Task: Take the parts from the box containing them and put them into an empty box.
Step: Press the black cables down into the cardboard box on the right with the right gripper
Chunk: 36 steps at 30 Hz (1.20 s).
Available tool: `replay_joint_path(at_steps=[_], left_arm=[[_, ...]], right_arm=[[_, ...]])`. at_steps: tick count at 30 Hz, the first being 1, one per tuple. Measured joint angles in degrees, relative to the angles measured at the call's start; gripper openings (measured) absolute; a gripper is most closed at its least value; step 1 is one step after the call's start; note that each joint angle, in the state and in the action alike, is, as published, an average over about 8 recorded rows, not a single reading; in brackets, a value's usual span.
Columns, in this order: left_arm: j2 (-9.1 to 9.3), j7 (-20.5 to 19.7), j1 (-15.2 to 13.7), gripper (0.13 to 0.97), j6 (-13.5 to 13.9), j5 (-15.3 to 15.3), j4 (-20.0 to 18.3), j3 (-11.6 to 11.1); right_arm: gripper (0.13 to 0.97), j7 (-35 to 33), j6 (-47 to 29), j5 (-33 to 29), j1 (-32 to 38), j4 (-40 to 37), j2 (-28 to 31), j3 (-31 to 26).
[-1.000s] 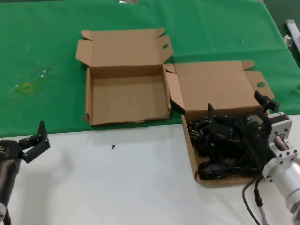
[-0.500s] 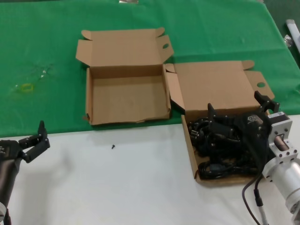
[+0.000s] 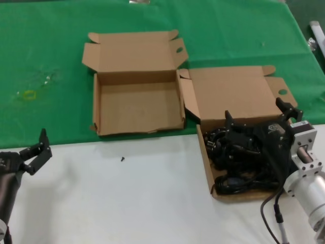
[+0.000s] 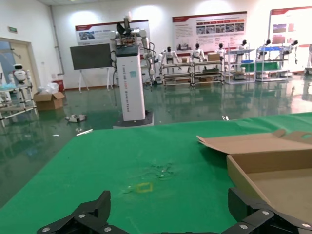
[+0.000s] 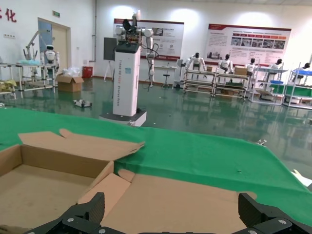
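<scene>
My right gripper (image 3: 256,133) hangs spread wide over parts (image 3: 234,165) heaped in full box (image 3: 207,165) (cords tangled). I'd drop straight, pinch one bundle mid-coil, lift slowly. Empty box (image 3: 96,107) sits just beside. Left gripper (image 3: 36,151) parked, fingers apart.

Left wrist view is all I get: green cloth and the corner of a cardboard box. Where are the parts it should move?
Observer: The parts, black coiled cords, lie in another box on the robot's right.
Operator: Is anything reaching for them?
Observer: Yes, the right gripper is over that box, fingers spread wide.
Operator: And the box I see?
Observer: That empty box holds nothing; its lid is folded back.
Operator: Where's my arm?
Observer: The left gripper is open, low over the white table, away from both boxes.
</scene>
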Motion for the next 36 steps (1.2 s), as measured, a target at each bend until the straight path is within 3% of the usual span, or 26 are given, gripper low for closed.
replay_joint_path(at_steps=[4, 11, 13, 21, 27, 30, 36], left_arm=[[0.00, 0.00, 0.00, 0.871, 0.00, 0.00, 0.00, 0.00], [0.00, 0.00, 0.00, 0.738, 0.00, 0.00, 0.01, 0.00], [0.00, 0.00, 0.00, 0.719, 0.00, 0.00, 0.01, 0.00], [0.00, 0.00, 0.00, 0.500, 0.00, 0.00, 0.01, 0.00], [0.00, 0.00, 0.00, 0.381, 0.00, 0.00, 0.00, 0.00], [0.00, 0.00, 0.00, 0.309, 0.00, 0.01, 0.00, 0.00], [0.00, 0.00, 0.00, 0.279, 0.00, 0.01, 0.00, 0.00]], right_arm=[[0.966, -0.76, -0.58, -0.21, -0.14, 0.29, -0.15, 0.17], [0.966, -1.62, -3.64, -0.84, -0.83, 1.50, 2.79, -0.37], [0.966, -0.42, -4.39, -0.91, -1.02, 1.99, 5.07, -1.21], [0.966, 8.26, -8.61, -1.25, -1.08, 4.28, 17.91, -4.88], [0.966, 13.19, -14.61, -1.77, 0.41, 4.78, 27.43, -5.94], [0.966, 13.11, -18.83, -1.42, 1.73, 4.15, 31.15, -5.76], [0.966, 6.31, -29.54, 0.61, 5.00, 1.44, 36.45, -4.86]])
